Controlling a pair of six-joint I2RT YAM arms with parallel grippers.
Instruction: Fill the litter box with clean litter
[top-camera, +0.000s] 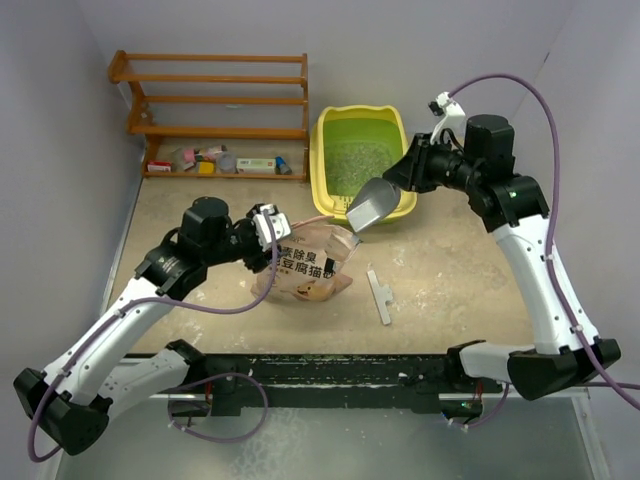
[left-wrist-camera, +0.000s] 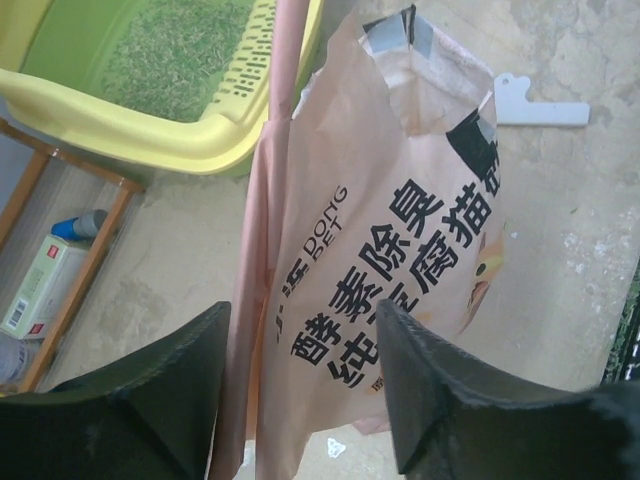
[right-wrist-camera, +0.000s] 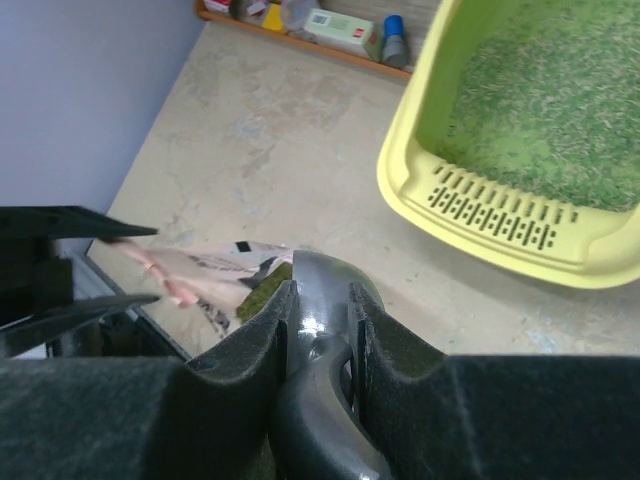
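The yellow litter box (top-camera: 398, 130) stands at the back centre, and clean green litter (top-camera: 352, 162) covers its green basin. It shows too in the left wrist view (left-wrist-camera: 150, 135) and the right wrist view (right-wrist-camera: 500, 215). My right gripper (top-camera: 405, 180) (right-wrist-camera: 320, 285) is shut on the handle of a grey scoop (top-camera: 370, 208) (right-wrist-camera: 325, 340), held above the table just in front of the box's near lip. A crinkled pink-tan printed bag (top-camera: 310, 262) (left-wrist-camera: 390, 220) stands mid-table. My left gripper (top-camera: 270, 228) (left-wrist-camera: 300, 310) is open, its jaws wide on either side of the bag's edge.
A wooden shelf rack (top-camera: 215, 100) with small items stands at the back left by the wall. A white flat clip (top-camera: 380, 295) (left-wrist-camera: 530, 105) lies on the table right of the bag. Spilled granules dust the table's surface.
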